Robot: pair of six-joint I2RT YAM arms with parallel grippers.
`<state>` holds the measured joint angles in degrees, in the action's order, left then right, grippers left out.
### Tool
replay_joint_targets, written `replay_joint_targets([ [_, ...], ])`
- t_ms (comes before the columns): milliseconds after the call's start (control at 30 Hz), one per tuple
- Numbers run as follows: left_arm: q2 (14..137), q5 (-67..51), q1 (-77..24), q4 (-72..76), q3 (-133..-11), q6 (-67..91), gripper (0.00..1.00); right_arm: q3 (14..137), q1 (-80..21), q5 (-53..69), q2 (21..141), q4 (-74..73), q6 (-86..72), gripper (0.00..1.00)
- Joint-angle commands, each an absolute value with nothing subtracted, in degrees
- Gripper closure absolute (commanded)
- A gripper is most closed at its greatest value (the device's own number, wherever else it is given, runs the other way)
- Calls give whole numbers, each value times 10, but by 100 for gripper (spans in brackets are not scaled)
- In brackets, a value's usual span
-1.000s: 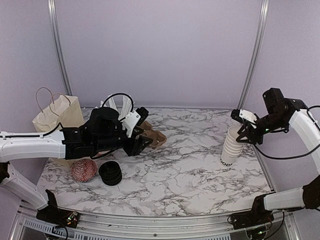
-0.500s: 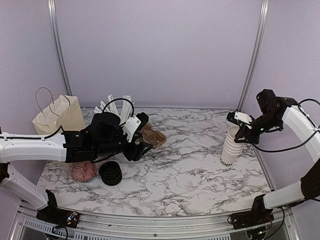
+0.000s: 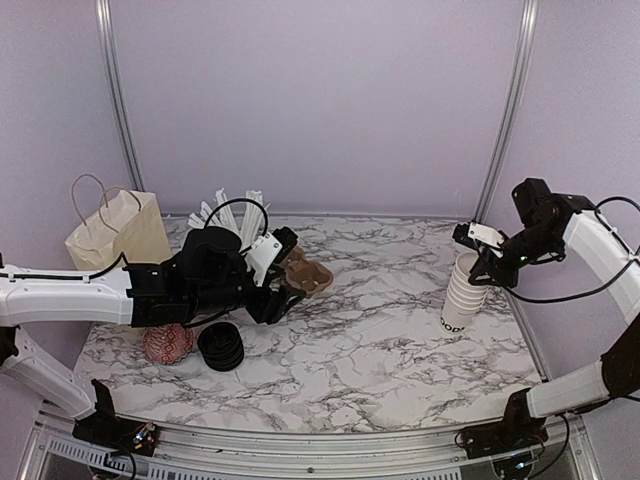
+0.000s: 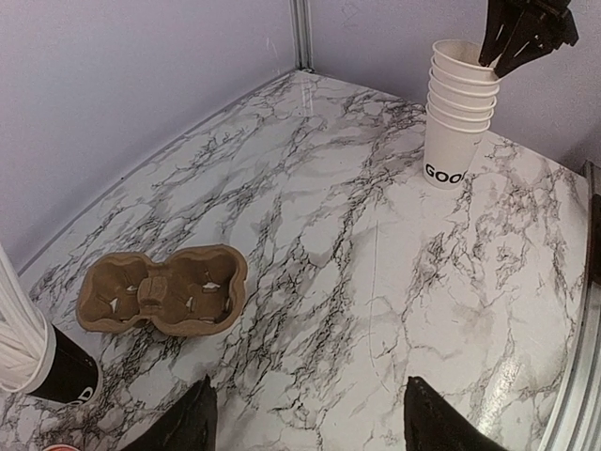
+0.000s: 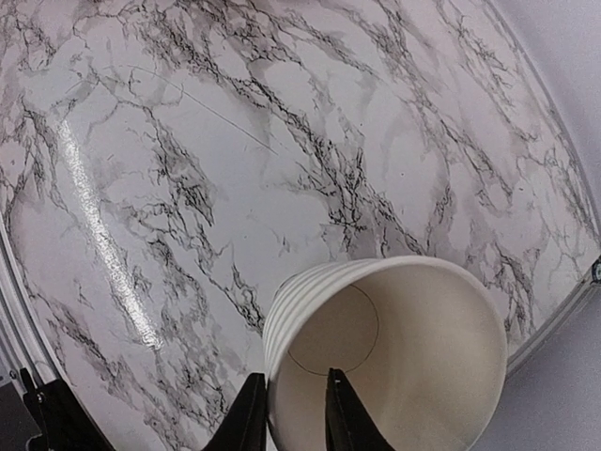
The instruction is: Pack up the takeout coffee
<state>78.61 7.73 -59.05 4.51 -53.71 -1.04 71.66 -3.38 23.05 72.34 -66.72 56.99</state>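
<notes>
The takeout coffee is a nested stack of white paper cups (image 3: 460,295) with black lettering, standing at the table's right side and also visible in the left wrist view (image 4: 457,113). My right gripper (image 3: 479,267) is closing on the rim of the top cup (image 5: 394,348), one finger inside the wall and one outside (image 5: 289,390). A stack of black lids (image 3: 221,346) lies at the front left. My left gripper (image 3: 281,295) hovers open above bare marble (image 4: 310,385), just in front of a brown cardboard cup carrier (image 4: 164,291) and holding nothing.
A paper bag (image 3: 115,232) stands at the back left, with a black cup of white sticks (image 3: 226,214) beside it. A red-patterned bowl (image 3: 165,343) sits left of the lids. The table's right edge rail (image 3: 525,335) runs close to the cup stack.
My right gripper has come down and is closing on the top cup's rim. My left arm has come down a little near the carrier, its jaws slightly wider.
</notes>
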Motion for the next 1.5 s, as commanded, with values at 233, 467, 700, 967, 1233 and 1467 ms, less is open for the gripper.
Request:
replay_joint_targets([
  [233,780,91,-598,54,-527,-11,31,742,-39,221,737,-655,560,92],
  [467,788,92,-599,54,-531,-18,31,767,-40,160,739,-562,533,100],
  [700,796,91,-599,52,-534,-22,30,797,-39,129,786,-522,509,100],
  [967,801,81,-599,40,-542,-21,30,870,-23,142,841,-558,474,100],
  [1233,809,76,-601,35,-549,-22,30,949,5,179,881,-603,425,100],
  [1467,817,69,-603,24,-565,-24,30,1000,-7,87,905,-595,398,100],
])
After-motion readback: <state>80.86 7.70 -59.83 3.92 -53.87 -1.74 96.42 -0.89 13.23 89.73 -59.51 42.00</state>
